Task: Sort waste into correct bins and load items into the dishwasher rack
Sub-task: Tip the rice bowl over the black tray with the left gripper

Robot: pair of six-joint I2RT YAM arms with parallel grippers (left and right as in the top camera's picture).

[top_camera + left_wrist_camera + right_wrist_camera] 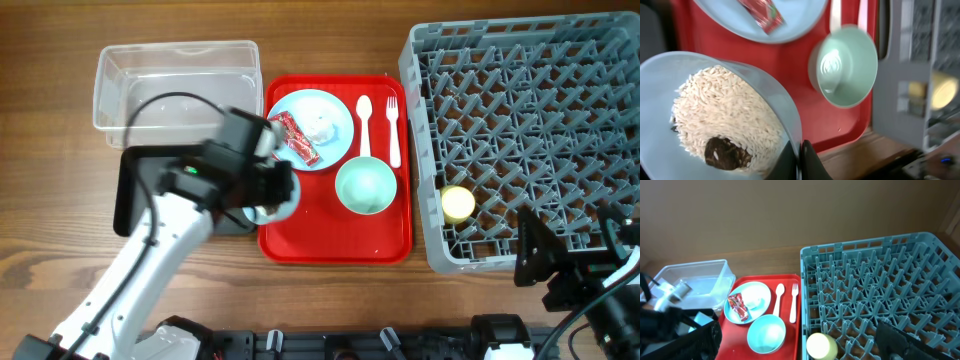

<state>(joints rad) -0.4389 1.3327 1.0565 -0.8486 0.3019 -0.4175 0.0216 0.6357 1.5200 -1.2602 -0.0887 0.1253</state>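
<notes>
Small pale blue bowl [767,95], holding rice [725,115], lower left of frame; its lower-right rim pinched between the clamped left gripper [799,155] fingers.

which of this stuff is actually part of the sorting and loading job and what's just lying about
Part of the job: wrapper, tissue, rice in small blue bowl, plate, mint bowl, yellow cup, spoon, fork, clear tub, black tray, rack.
Lying about: red tray, table.

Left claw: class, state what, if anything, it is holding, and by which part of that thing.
The left claw holds the small pale blue bowl of rice, pinched by its rim at the edge nearest the wrist camera.
</notes>
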